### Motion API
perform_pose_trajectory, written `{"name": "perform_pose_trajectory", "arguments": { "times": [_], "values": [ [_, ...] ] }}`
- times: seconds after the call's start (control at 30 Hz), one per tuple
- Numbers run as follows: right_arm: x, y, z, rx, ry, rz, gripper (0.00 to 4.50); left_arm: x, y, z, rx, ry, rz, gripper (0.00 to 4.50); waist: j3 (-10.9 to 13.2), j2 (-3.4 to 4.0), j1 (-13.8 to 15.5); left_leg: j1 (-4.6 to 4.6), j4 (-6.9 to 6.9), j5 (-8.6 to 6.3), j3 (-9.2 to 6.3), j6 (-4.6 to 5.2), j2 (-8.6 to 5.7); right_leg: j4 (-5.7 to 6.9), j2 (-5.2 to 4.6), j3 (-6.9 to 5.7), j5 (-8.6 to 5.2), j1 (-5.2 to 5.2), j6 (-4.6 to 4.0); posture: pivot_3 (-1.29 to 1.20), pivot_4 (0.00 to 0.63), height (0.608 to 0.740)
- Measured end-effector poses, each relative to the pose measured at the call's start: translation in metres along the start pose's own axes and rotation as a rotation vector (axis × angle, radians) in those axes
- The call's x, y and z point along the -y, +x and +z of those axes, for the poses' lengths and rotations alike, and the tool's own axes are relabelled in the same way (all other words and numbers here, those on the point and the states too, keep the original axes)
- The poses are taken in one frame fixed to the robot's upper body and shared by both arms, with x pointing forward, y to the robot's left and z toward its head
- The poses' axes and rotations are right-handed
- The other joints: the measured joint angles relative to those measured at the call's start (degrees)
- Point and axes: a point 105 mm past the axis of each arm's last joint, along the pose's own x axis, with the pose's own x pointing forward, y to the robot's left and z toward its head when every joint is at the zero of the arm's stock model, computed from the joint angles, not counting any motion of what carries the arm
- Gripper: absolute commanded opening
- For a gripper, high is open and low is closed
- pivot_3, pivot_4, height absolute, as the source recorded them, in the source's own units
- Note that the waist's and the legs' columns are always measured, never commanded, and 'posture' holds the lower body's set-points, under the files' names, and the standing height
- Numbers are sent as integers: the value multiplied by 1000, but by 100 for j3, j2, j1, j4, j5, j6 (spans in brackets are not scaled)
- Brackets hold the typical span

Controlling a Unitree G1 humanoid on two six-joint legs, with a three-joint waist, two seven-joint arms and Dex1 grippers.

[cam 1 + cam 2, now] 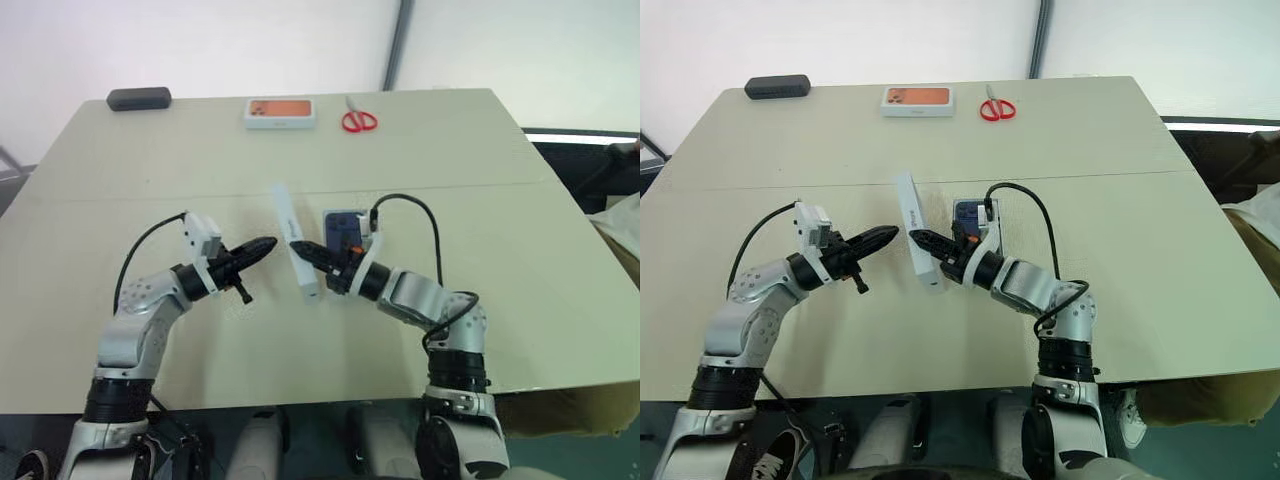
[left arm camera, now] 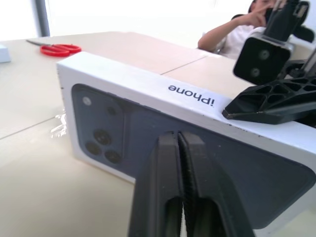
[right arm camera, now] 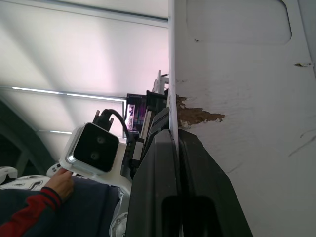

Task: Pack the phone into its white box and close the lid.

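The step in hand was handling the lid [image 1: 296, 243]: it stood on its long edge on the surface [image 1: 520, 260], between both arms. The right end effector [image 1: 303, 251], fingers pressed together, pinched its rim and pointed level toward the left one. The left end effector [image 1: 263, 246], fingers also pressed together, held nothing and pointed at the pictured face. The white-rimmed box [image 1: 341, 232] lay just behind the right wrist, perhaps with the phone inside. Next, the lid must probably be turned flat over this box.
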Motion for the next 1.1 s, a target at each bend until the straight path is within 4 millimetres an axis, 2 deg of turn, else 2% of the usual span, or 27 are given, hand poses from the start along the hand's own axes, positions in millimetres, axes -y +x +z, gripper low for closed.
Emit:
{"name": "perform_pose_trajectory", "arguments": {
  "times": [0.17,0.2,0.23,0.37,0.47,0.53,0.77,0.87,0.93,1.0,1.1],
  "values": [
    [4,-12,9,38,-58,-5,0,19,23,-14,7,-19,7,49,-3,-1,7,0,1,0,1,0,-1,-3,-1,0,0,4,1,0,150,740],
    [5,-15,11,50,-62,-10,630,22,26,-16,6,-21,2,0,-3,-1,7,1,1,0,0,0,-1,-2,0,0,0,4,1,0,150,740],
    [8,-17,13,60,-62,-20,925,24,29,-17,8,-22,0,0,-4,0,7,2,1,0,-1,0,-1,-2,0,0,0,5,1,0,150,740],
    [20,-28,23,116,-66,-85,3063,32,43,-16,28,-13,-11,0,-4,0,13,1,4,0,0,0,-5,-2,0,0,0,5,1,0,150,740],
    [26,-39,33,138,-125,-148,4466,40,55,-17,38,-17,-31,0,-4,0,11,0,5,0,1,0,-18,-2,0,2,0,5,1,0,150,740],
    [25,-49,43,164,-166,-167,4466,43,59,-19,34,-26,-35,0,-3,0,8,-1,4,0,0,0,-19,-2,0,2,0,3,1,0,150,740],
    [31,-96,84,218,-474,-379,4466,54,76,-18,60,-35,-58,0,-2,2,10,-1,6,0,2,0,-23,-3,0,2,0,5,2,0,150,740],
    [32,-102,92,245,-562,-412,3640,56,77,-18,59,-38,-64,0,-2,3,-10,2,5,0,2,0,-21,-2,7,3,0,5,2,0,150,740],
    [34,-102,92,221,-702,-461,2647,56,76,-19,56,-36,-64,0,-2,4,3,2,5,0,1,0,-21,-1,7,3,0,4,2,0,150,740],
    [34,-101,90,151,-959,-522,1583,53,74,-20,46,-29,-59,0,-2,4,13,1,6,0,2,0,-25,-4,3,2,-1,4,3,0,150,740],
    [28,-92,86,116,-1225,-514,71,46,67,-21,21,-11,-43,0,-2,2,-4,1,7,0,3,0,-25,-6,2,4,-1,5,4,0,150,740]
  ]
}}
